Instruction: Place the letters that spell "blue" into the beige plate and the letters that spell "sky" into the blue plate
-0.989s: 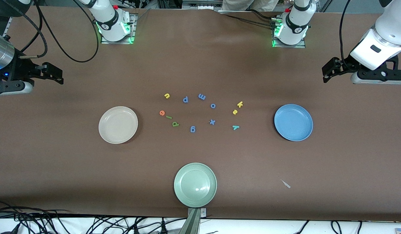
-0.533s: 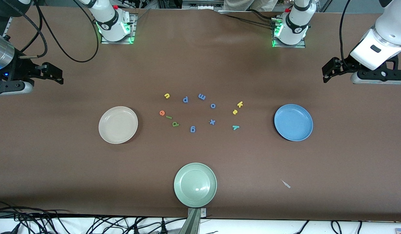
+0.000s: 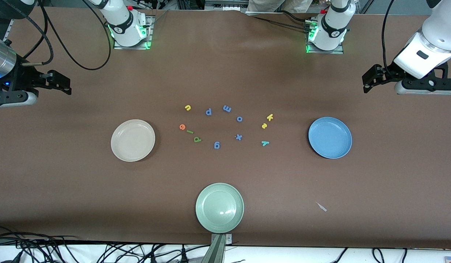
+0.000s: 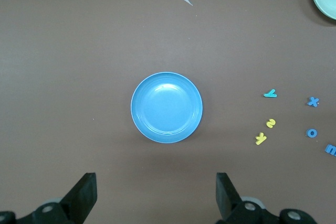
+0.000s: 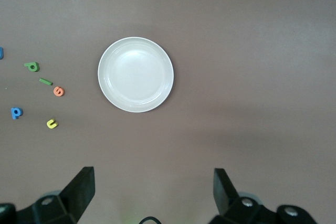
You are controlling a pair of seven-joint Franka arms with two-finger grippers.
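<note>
The beige plate (image 3: 133,140) lies toward the right arm's end and the blue plate (image 3: 330,137) toward the left arm's end, both bare. Between them, near the beige plate, lie yellow u (image 3: 188,107), orange e (image 3: 182,126), light green l (image 3: 190,131) and olive d (image 3: 197,139). Near the blue plate lie yellow k (image 3: 270,117), yellow s (image 3: 264,125) and teal y (image 3: 265,143). My right gripper (image 3: 66,84) hangs open and empty over the table's end, as the right wrist view (image 5: 153,187) shows. My left gripper (image 3: 364,83) is likewise open and empty (image 4: 156,192) at its end.
Several blue letters lie mixed in the middle, among them p (image 3: 208,111), m (image 3: 227,108), o (image 3: 239,118), x (image 3: 239,137) and b (image 3: 217,145). A pale green plate (image 3: 219,207) sits nearest the front camera. A small pale scrap (image 3: 321,206) lies on the brown table.
</note>
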